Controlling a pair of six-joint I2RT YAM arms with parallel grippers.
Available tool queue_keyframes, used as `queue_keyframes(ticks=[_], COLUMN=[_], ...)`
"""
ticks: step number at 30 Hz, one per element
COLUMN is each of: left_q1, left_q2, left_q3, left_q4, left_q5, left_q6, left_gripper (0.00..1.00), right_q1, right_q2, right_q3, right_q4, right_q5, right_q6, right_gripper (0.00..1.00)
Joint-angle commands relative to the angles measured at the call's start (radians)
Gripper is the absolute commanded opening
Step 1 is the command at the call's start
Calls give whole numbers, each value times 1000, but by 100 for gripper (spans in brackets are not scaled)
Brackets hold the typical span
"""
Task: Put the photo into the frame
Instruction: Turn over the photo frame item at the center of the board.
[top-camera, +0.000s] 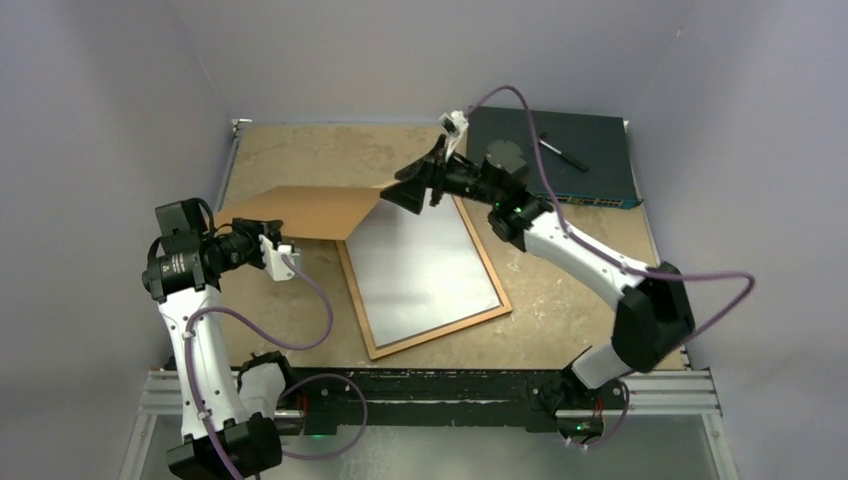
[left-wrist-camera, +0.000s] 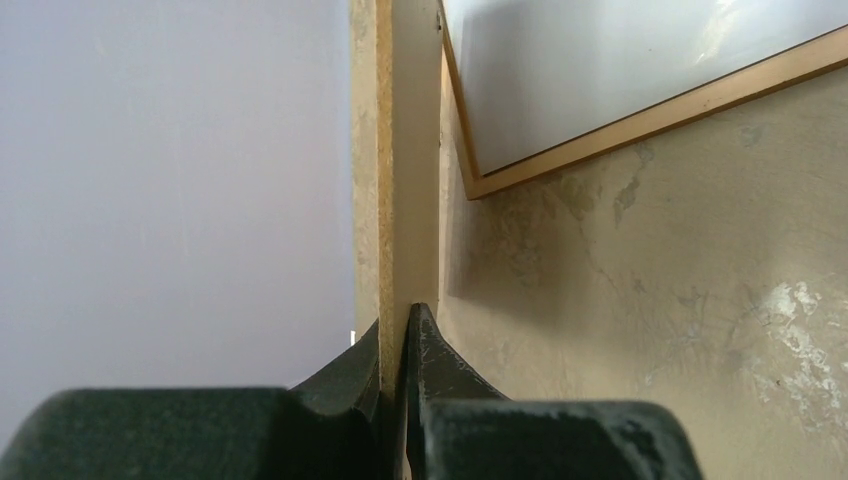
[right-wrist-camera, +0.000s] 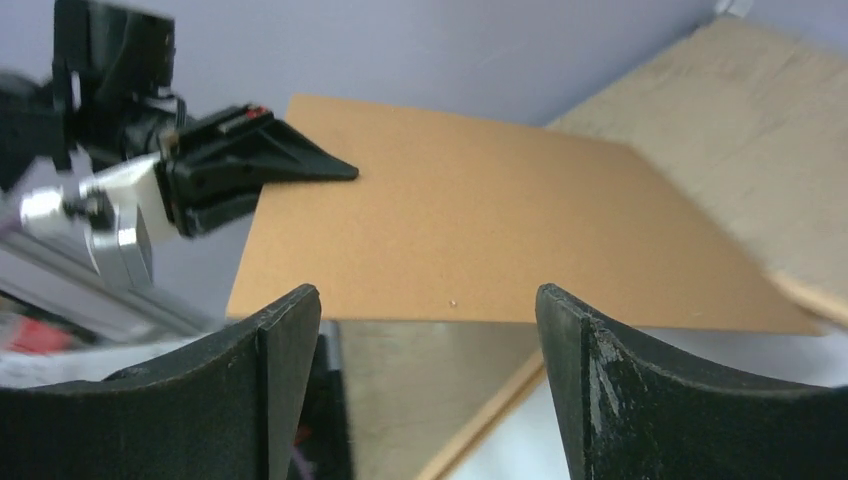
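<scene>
On the tan table (top-camera: 300, 150) lies the thin orange-brown wooden frame (top-camera: 441, 331). The large rectangular photo (top-camera: 420, 265) seems to rest inside it with its plain white back upward, though I cannot confirm this. The left gripper (left-wrist-camera: 402, 335) is pinched tight on one edge of the flat brown backing board (top-camera: 300, 212), which is raised over the frame's far-left corner. The right gripper (right-wrist-camera: 428, 300) stands wide apart beside the board's other end and holds nothing. With only one edge pinched, the board may sag, turn or slip down and push the photo askew.

Left end effector (top-camera: 262, 236) holds the backing board (top-camera: 310, 212) (tilted) over the frame (top-camera: 440, 326).
</scene>
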Motion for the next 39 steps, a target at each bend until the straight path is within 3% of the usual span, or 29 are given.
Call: queue_keyframes(ticks=[1, 3, 7, 11, 21, 27, 31, 35, 39], left_q1=[-4, -4, -5, -5, -5, -5, -5, -5, -5], left_q2=[3, 4, 5, 17, 30, 32, 31, 34, 39], left_q3=[85, 98, 134, 173, 238, 273, 276, 283, 294], left_q4=[20, 13, -3, -21, -144, -171, -171, -165, -153], left_q5=[73, 79, 98, 138, 176, 185, 191, 197, 202], left_q6=[46, 51, 54, 43, 130, 139, 137, 126, 104], left_gripper=[0, 0, 0, 0, 0, 0, 0, 0, 0], right_q1=[7, 7, 18, 66, 217, 252, 271, 282, 305], right_q2=[-178, -198, -152, -160, -102, -54, -27, -28, -40], right_q3=[-172, -205, -143, -173, -196, -166, -151, -163, -179], right_q4=[90, 66, -84, -92, 3, 66, 94, 154, 183], right_q5=[140, 154, 112, 127, 331, 362, 408, 442, 466], right_q6=[-536, -692, -893, -1063, -1215, -1233, -1248, -1252, -1262], right_gripper=[85, 89, 84, 84, 80, 77, 69, 44, 34])
